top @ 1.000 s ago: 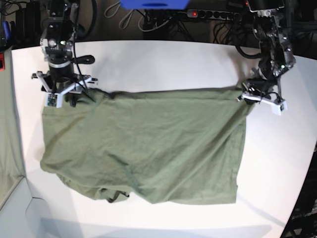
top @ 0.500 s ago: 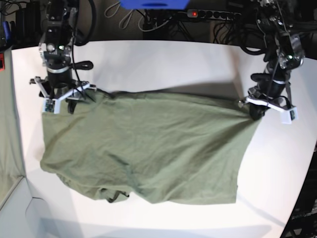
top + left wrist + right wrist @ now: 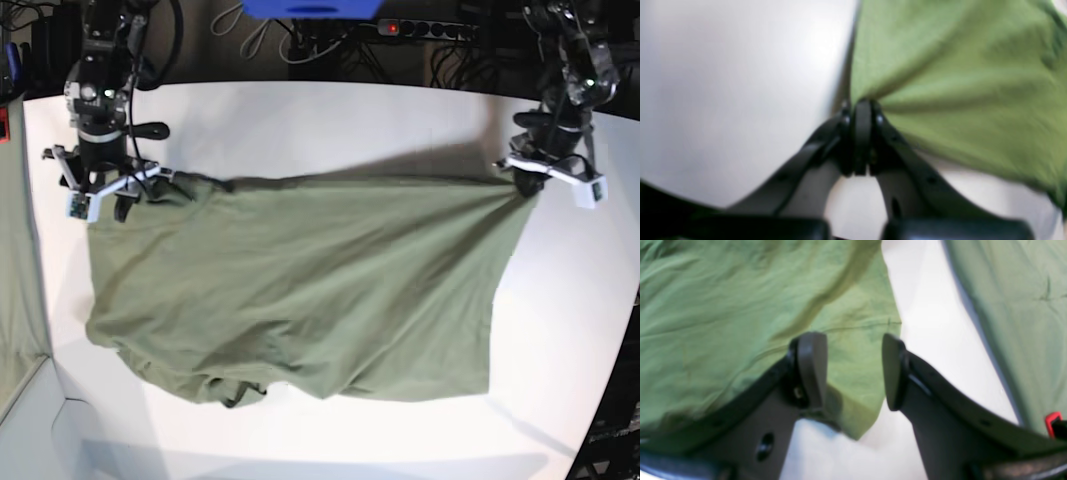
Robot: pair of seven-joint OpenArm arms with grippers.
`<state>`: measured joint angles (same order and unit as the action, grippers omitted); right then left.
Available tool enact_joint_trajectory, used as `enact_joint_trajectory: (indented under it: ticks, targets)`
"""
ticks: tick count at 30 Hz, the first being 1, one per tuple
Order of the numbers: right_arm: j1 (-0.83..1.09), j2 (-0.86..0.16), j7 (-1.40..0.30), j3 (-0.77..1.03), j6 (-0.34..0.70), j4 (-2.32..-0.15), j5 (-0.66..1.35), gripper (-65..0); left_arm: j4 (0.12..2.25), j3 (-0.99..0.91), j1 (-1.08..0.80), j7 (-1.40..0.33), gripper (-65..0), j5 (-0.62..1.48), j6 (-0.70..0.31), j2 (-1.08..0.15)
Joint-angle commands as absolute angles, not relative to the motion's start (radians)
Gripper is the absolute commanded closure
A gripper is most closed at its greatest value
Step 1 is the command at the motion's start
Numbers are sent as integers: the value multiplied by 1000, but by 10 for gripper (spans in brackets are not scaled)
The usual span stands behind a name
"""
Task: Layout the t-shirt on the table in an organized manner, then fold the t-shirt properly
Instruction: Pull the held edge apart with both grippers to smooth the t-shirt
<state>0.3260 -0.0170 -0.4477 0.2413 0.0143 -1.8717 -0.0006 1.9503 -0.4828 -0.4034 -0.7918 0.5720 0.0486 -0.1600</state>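
Note:
The olive-green t-shirt [image 3: 300, 290] lies spread wide on the white table [image 3: 330, 125], its top edge pulled straight between my two arms. My left gripper [image 3: 528, 187] is at the shirt's far right corner. In the left wrist view that gripper [image 3: 862, 110] is shut on a pinch of the t-shirt [image 3: 957, 83], which fans out taut above the table [image 3: 740, 83]. My right gripper [image 3: 125, 205] is at the shirt's far left corner. In the right wrist view it [image 3: 853, 371] stands open, with a corner of the t-shirt [image 3: 723, 306] lying between and under its fingers [image 3: 811, 370].
A greenish-grey cloth strip [image 3: 15, 250] hangs along the left edge, also seen as the cloth strip [image 3: 1007, 306] beside the table [image 3: 923, 306]. Cables and a power strip [image 3: 430, 30] run behind the far edge. The table's curved edge [image 3: 610, 330] is close on the right.
My left gripper moved up, lifting the shirt's right corner. The right gripper shifted left and farther back. The shirt now lies wider and flatter.

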Motion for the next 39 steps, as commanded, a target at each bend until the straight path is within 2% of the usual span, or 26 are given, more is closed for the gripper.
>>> enact_joint_trajectory:
  ticks: [1, 7, 14, 27, 35, 39]
  targets:
    - [325, -21, -423, 242, 15, -1890, -1, -280, 1966, -499, -398, -776, -1, 576, 44, -170]
    - [363, -21, -423, 191, 15, -1897, -1, -284, 1965, -544, -394, -776, -1, 572, 44, -170]
    - [418, -27, -423, 137, 15, -1890, -1, -355, 1939, -544, -389, -776, -1, 576, 44, -170]
    - [423, -65, -414, 143, 15, -1712, -5, -355, 1842, -538, -456, -777, -1, 576, 44, -166]
    - [427, -85, -412, 280, 13, -1707, -7, -355, 1847, -547, -490, -777, -1, 578, 44, -171]
    - [432, -84, -412, 348, 13, -1750, -5, -355, 1850, -547, -490, -777, -1, 578, 44, -211]
